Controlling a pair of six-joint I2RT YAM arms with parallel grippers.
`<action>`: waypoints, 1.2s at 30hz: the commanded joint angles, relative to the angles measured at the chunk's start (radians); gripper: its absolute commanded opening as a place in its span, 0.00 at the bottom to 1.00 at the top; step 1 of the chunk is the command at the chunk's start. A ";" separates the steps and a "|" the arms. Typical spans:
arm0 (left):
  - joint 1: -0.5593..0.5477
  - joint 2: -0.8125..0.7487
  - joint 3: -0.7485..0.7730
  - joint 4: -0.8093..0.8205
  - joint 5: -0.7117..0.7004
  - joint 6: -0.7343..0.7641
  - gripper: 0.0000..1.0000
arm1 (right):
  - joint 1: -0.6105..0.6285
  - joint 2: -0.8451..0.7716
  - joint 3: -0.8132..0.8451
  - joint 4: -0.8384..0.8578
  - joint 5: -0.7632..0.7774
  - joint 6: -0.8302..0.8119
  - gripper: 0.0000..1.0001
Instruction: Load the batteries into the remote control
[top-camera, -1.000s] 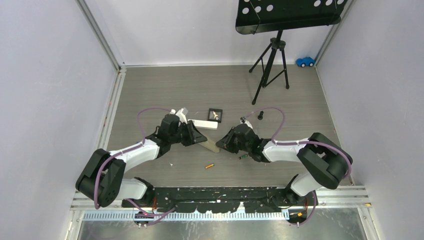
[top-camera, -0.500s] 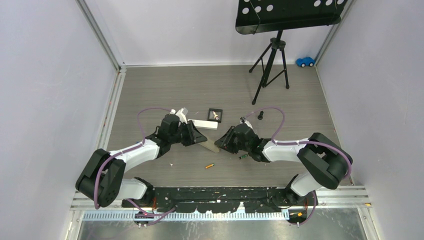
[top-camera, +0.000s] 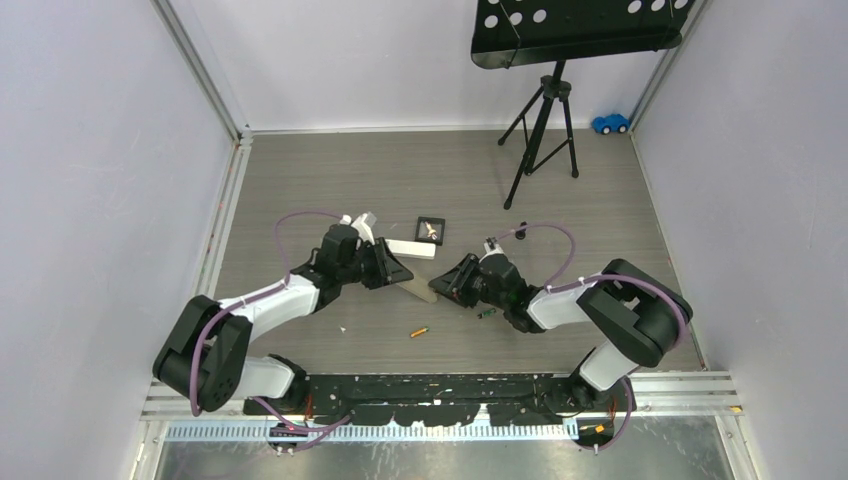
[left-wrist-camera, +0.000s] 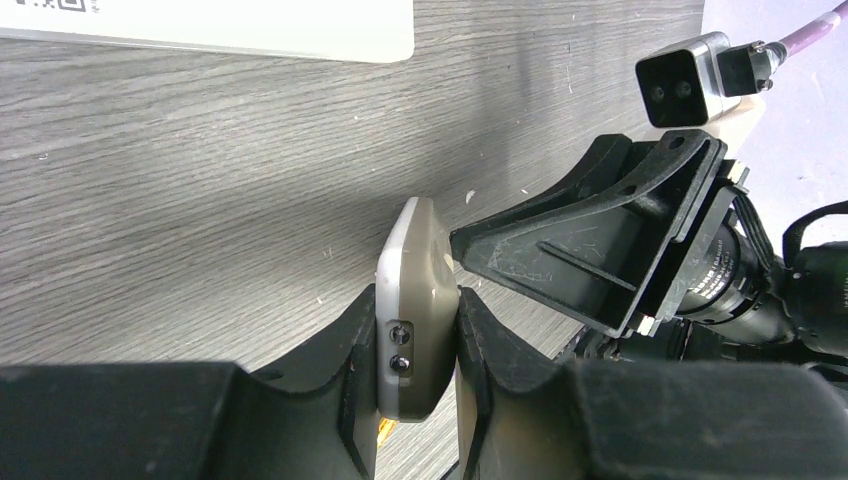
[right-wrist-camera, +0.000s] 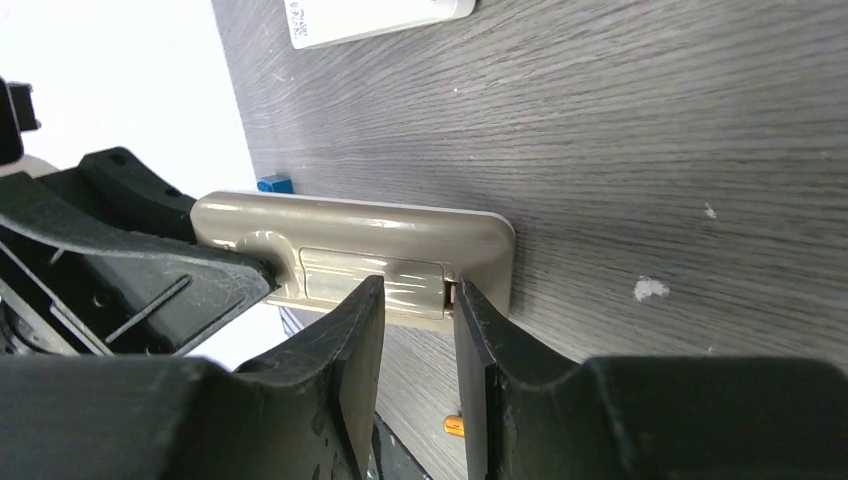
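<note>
Little of the loading looks done. The left hand (left-wrist-camera: 418, 318) is clamped on one end of the remote (right-wrist-camera: 350, 240) and holds it on edge at mid-counter, its grey-beige back turned to the right. The right hand (right-wrist-camera: 420, 310) comes in from the right with its fingertips against that back, at the battery cover (right-wrist-camera: 345, 275). Its fingers stand a little apart, and I cannot tell whether they pinch anything (a speck of orange shows in the gap, too small to read).

The cover appears to sit in place, or at most slightly shifted, so I judge the compartment not yet opened. An orange battery (top-camera: 418, 331) lies loose on the counter (top-camera: 350, 180), just near of the remote. A green battery (top-camera: 487, 313) lies by the right arm. The other batteries I cannot make out.

Left to do, by my reading: get the cover off, then pick up and seat each battery, then close it.
</note>
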 joint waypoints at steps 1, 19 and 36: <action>-0.020 0.033 0.009 -0.140 0.063 0.046 0.00 | 0.010 0.030 -0.022 0.264 -0.081 -0.005 0.36; -0.020 0.011 0.012 -0.256 -0.079 0.049 0.00 | 0.012 0.124 0.006 0.668 -0.171 0.001 0.31; -0.020 -0.067 0.085 -0.458 -0.279 0.086 0.00 | -0.013 -0.021 -0.051 0.410 -0.044 -0.059 0.31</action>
